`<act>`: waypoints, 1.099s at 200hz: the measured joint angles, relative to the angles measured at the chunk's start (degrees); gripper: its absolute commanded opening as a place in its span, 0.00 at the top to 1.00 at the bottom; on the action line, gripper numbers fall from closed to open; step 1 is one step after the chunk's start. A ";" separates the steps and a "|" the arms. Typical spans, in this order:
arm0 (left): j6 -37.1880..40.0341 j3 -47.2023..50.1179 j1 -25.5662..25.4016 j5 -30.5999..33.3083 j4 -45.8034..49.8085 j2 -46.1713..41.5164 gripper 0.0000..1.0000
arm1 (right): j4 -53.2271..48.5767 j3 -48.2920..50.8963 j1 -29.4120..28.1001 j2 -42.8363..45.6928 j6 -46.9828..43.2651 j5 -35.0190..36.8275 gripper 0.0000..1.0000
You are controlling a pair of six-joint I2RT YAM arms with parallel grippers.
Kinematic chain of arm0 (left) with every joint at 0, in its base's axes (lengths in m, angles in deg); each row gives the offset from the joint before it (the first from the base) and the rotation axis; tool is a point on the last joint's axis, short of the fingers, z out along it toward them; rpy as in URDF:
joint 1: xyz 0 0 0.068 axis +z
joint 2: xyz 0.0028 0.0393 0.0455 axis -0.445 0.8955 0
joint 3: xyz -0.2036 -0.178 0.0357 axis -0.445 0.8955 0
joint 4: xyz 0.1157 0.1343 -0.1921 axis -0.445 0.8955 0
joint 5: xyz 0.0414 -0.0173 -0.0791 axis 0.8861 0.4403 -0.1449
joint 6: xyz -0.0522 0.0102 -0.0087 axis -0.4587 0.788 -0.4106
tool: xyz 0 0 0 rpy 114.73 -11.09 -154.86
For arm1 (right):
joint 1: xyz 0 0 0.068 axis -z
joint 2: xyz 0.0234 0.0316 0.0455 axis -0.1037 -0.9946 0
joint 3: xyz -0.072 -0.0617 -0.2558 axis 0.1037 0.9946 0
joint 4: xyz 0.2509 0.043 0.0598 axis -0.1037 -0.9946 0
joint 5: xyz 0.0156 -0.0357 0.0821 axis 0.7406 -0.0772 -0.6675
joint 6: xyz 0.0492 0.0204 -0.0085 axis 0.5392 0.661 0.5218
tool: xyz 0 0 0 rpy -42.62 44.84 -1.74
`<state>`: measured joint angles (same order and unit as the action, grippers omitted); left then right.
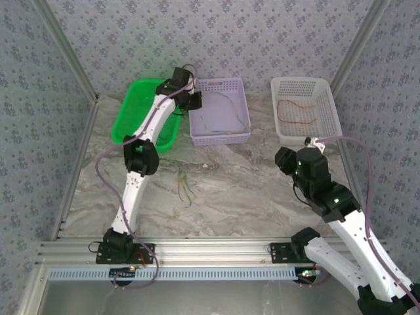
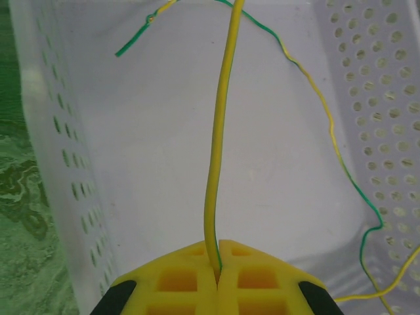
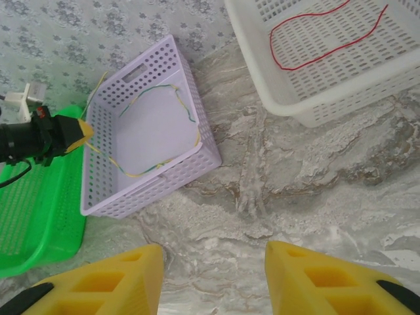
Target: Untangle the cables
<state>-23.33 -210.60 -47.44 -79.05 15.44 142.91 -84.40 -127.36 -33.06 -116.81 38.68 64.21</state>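
My left gripper [image 2: 218, 246] is shut on a yellow-and-green cable [image 2: 219, 131], pinched between the yellow fingertips at the left end of the purple basket [image 2: 85, 197]. The cable runs up from the jaws, and its slack loops across the basket floor [image 3: 157, 167]. A thin red cable [image 3: 319, 59] lies looped in the white basket [image 3: 341, 98]. A small tangle of pale, yellowish and green cables [image 1: 184, 187] lies on the marble table between the arms. My right gripper [image 3: 213, 252] hangs open above bare table in front of the two baskets, holding nothing.
A green tray [image 1: 141, 118] sits left of the purple basket [image 1: 220, 139], under the left arm. The white basket [image 1: 306, 136] stands at the back right. Patterned walls close in the table on three sides, and an aluminium rail runs along the near edge.
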 measured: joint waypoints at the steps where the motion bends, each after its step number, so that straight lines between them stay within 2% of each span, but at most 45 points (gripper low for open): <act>1: 0.02 0.00 0.00 0.04 0.00 0.00 0.97 | 0.02 0.00 0.11 -0.11 -0.07 0.04 0.52; 38: 1.29 0.00 -0.63 1.44 0.09 0.55 0.47 | 0.24 -0.07 3.87 -3.58 -2.49 0.02 0.51; 48: 0.83 0.00 -0.85 1.44 0.04 0.55 0.39 | 0.20 -0.07 4.94 -4.35 -3.21 -0.02 0.51; 76: 1.75 0.00 -1.68 1.62 0.24 0.55 0.30 | 0.17 -0.31 6.99 -4.59 -4.50 -0.02 0.51; 92: 2.36 0.00 -2.32 1.86 0.52 0.33 0.18 | 0.15 -0.79 7.67 -4.59 -4.96 -0.04 0.51; 118: 2.05 0.00 -3.26 4.11 1.64 -1.40 0.14 | -0.02 -2.08 8.02 -4.59 -5.29 -0.22 0.51; 137: 1.42 0.00 -3.76 6.58 2.45 -3.98 0.05 | -0.37 -3.13 8.02 -4.55 -6.40 -0.48 0.51; 163: 1.16 -0.02 -3.85 10.23 3.41 -8.44 0.04 | -1.18 -4.07 8.02 -4.31 -7.28 -1.16 0.52; 220: 0.24 -0.74 -4.11 12.74 5.99 -14.45 0.22 | -2.14 -4.57 6.88 -3.56 -8.92 -3.41 0.55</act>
<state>-23.09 -211.34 -51.55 -66.30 21.43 128.46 -86.54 -131.93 -26.18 -120.37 29.76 60.80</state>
